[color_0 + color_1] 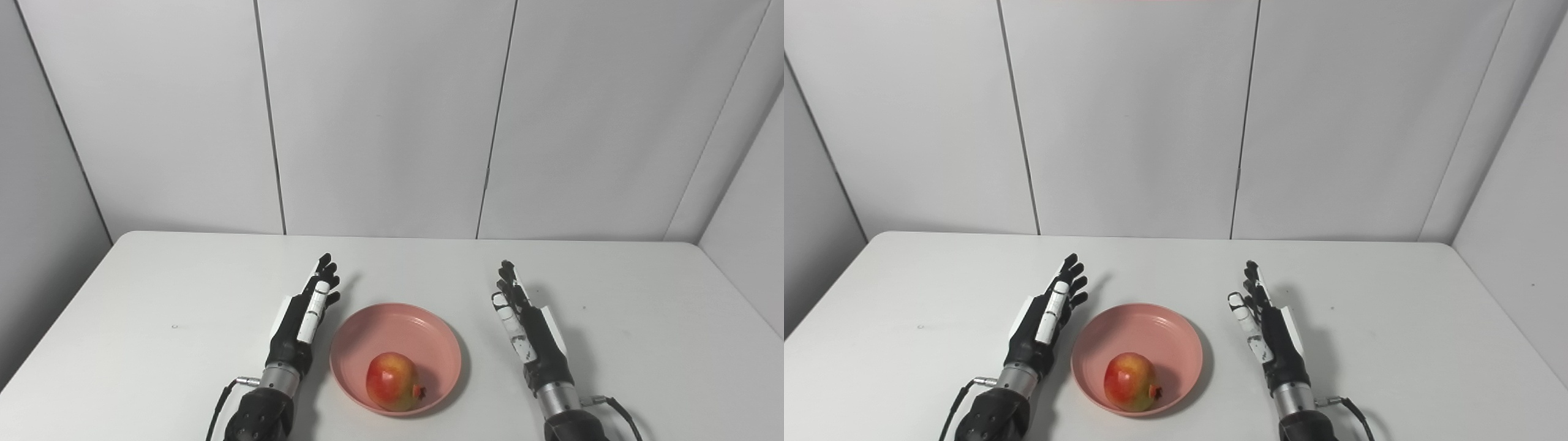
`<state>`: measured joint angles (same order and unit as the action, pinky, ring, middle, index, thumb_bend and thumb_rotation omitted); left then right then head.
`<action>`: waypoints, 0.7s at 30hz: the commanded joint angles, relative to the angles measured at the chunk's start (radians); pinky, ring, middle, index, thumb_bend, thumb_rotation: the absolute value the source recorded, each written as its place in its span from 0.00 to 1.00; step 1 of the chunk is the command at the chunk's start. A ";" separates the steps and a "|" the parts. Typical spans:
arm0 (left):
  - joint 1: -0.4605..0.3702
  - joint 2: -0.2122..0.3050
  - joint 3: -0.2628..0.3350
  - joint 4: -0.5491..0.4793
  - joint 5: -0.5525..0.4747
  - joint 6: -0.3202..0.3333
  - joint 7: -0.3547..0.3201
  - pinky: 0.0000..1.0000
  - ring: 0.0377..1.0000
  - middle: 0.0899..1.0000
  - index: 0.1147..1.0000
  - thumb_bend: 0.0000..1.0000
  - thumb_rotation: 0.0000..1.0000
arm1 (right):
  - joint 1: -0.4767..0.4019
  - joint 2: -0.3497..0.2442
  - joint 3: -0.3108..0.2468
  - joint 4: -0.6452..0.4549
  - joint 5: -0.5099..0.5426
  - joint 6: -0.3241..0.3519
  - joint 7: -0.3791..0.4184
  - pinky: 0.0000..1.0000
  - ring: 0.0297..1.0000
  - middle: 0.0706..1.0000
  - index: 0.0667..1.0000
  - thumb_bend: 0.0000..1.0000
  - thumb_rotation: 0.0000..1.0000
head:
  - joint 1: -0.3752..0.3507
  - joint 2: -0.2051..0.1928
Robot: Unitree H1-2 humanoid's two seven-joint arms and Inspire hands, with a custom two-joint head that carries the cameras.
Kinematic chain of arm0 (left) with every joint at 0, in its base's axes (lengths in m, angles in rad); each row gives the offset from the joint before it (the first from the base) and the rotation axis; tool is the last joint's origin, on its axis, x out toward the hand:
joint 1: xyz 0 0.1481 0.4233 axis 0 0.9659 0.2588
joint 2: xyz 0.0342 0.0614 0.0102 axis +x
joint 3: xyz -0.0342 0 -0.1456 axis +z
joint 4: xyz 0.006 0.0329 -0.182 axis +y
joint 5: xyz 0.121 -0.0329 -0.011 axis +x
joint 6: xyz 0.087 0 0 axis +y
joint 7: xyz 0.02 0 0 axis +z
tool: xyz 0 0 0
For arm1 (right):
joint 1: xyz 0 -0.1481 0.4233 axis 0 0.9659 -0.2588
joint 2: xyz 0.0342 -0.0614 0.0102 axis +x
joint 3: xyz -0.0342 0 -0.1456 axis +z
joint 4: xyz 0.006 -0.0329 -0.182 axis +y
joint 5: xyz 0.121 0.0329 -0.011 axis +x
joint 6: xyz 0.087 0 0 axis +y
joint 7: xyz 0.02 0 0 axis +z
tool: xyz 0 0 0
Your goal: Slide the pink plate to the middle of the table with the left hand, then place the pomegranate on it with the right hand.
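Observation:
A pink plate (pixel 398 327) sits on the white table near its front middle. A red and yellow pomegranate (pixel 393 381) lies in the plate's near part, its crown pointing right. My left hand (pixel 304 318) rests just left of the plate, open and empty, fingers stretched away from me. My right hand (pixel 525 327) rests to the right of the plate with a small gap, open and empty, fingers stretched away from me. Neither hand touches the plate or the fruit.
The white table (pixel 184 294) runs back to grey wall panels (pixel 380 116) and is closed in by walls on the left and right. Thin cables hang at both wrists near the front edge.

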<state>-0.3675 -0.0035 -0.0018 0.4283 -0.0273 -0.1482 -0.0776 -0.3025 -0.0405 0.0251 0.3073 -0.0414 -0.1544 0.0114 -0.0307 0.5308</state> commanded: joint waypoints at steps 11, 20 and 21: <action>0.024 0.017 0.006 0.000 -0.019 0.009 -0.014 0.93 0.96 0.98 0.99 0.51 1.00 | -0.019 0.038 -0.037 -0.019 0.109 0.052 0.020 1.00 1.00 1.00 1.00 0.55 0.96 | -0.005 -0.001; 0.027 0.022 0.002 0.000 -0.008 0.012 -0.016 0.93 0.96 0.99 0.99 0.52 1.00 | -0.024 0.044 -0.047 -0.019 0.145 0.076 0.024 1.00 1.00 1.00 1.00 0.53 0.94 | -0.009 -0.002; 0.028 0.023 0.001 -0.003 0.000 0.019 -0.009 0.93 0.96 0.98 0.99 0.52 1.00 | -0.026 0.043 -0.049 -0.017 0.150 0.079 0.026 1.00 1.00 1.00 1.00 0.54 0.94 | -0.011 -0.001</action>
<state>-0.3636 0.0022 0.0007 0.4202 -0.0378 -0.1312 -0.0906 -0.3023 -0.0025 -0.0173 0.3021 0.0952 -0.0870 0.0273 -0.0429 0.5292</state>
